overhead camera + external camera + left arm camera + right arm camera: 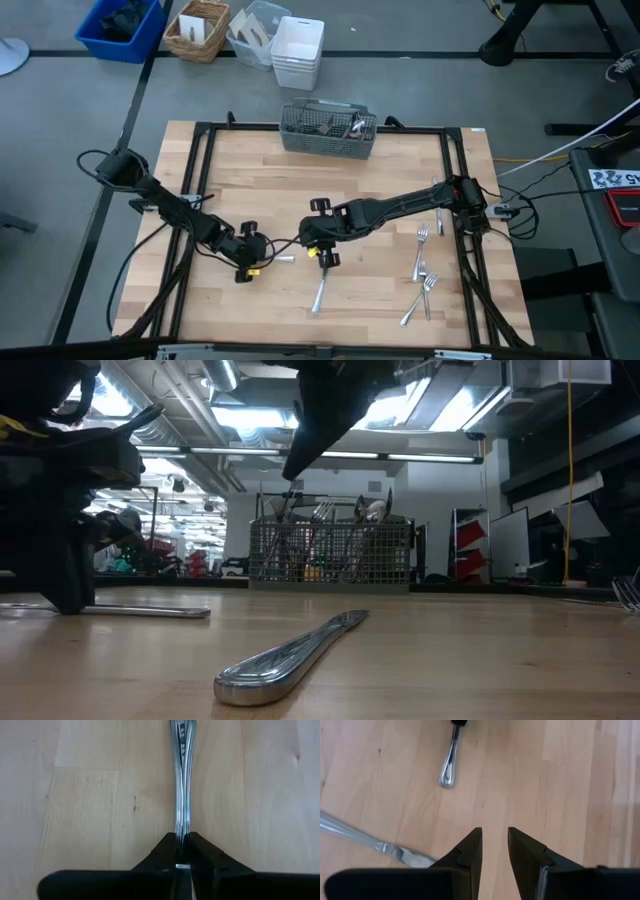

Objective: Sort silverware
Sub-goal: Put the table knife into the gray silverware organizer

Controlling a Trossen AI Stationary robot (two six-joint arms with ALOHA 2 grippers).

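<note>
A silver utensil (283, 257) lies flat on the wooden table, left of centre. My left gripper (182, 842) is shut on it, and its rounded free end (448, 774) points toward the table's right. My right gripper (495, 832) hangs open above the table's middle (320, 252) with nothing between its fingers. A silver knife (320, 290) lies just on its near side, flat on the wood (290, 655). The rest of the silverware shows as forks (424, 262) at the right and as pieces standing in the mesh caddy (328, 130). My left gripper pinches the utensil's slim shaft (182, 827) between its two fingers, one on each long edge. The fingers slant down from the table's left side. The utensil runs straight on away from them and rests on the table (150, 612).
The grey mesh caddy (330, 550) stands at the table's far edge, centre. Another fork (422, 235) lies beside the right arm. Bins and baskets (200, 30) stand on the floor beyond the table. Bare wood lies at the near left and the far middle.
</note>
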